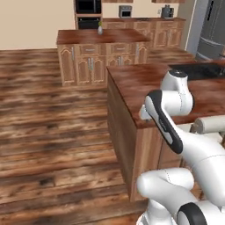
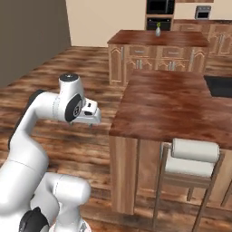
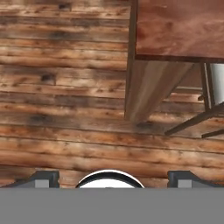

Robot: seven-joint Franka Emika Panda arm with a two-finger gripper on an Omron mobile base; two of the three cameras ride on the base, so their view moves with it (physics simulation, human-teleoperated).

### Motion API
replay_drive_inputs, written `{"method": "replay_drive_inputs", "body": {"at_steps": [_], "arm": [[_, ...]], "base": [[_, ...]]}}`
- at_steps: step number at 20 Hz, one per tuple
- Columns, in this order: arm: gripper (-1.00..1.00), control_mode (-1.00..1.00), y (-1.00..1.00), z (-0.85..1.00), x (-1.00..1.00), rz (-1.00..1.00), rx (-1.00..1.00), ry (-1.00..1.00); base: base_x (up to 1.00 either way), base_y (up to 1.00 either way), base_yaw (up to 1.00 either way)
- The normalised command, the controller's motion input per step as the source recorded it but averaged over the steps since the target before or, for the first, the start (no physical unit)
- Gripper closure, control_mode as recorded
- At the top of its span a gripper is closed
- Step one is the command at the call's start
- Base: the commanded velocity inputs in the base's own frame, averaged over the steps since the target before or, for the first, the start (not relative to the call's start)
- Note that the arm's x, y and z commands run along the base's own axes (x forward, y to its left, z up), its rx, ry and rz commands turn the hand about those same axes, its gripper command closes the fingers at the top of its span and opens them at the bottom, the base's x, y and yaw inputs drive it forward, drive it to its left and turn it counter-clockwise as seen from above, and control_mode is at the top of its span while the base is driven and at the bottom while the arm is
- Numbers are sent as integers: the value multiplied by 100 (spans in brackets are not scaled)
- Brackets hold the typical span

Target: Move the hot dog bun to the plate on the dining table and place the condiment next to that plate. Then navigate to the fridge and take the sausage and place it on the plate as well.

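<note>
The dining table point(image 1: 145, 83) has a dark reddish-brown wood top, and its near end fills the right of both base views. My gripper point(image 2: 92, 122) hangs open and empty over the wood floor, just left of the table's corner point(image 2: 118, 129). In the hand view the gripper point(image 3: 113, 179) points down at the floorboards, with its fingertips point(image 3: 43, 179) wide apart and the table corner point(image 3: 179, 26) at the upper right. The grey fridge point(image 1: 215, 30) stands far back on the right. The hot dog bun, plate, condiment and sausage are out of view.
A black sink point(image 1: 197, 70) is inset in the table top. A padded stool point(image 2: 192, 158) stands at the table's near side. A cabinet-fronted island point(image 1: 101, 48) with a small vase point(image 1: 100, 30) stands beyond. Open wood floor point(image 1: 52, 132) lies to the left.
</note>
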Motion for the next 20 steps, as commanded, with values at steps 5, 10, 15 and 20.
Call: {"method": "replay_drive_inputs", "body": {"at_steps": [5, 10, 15, 20], "arm": [[-100, 100, 0, 0, 0, 0, 0, 0], [-100, 100, 0, 0, 0, 0, 0, 0], [-100, 100, 0, 0, 0, 0, 0, 0], [-100, 100, 0, 0, 0, 0, 0, 0]], "base": [[76, 100, -20], [100, 99, -20], [100, 87, -24], [100, 67, -31]]}}
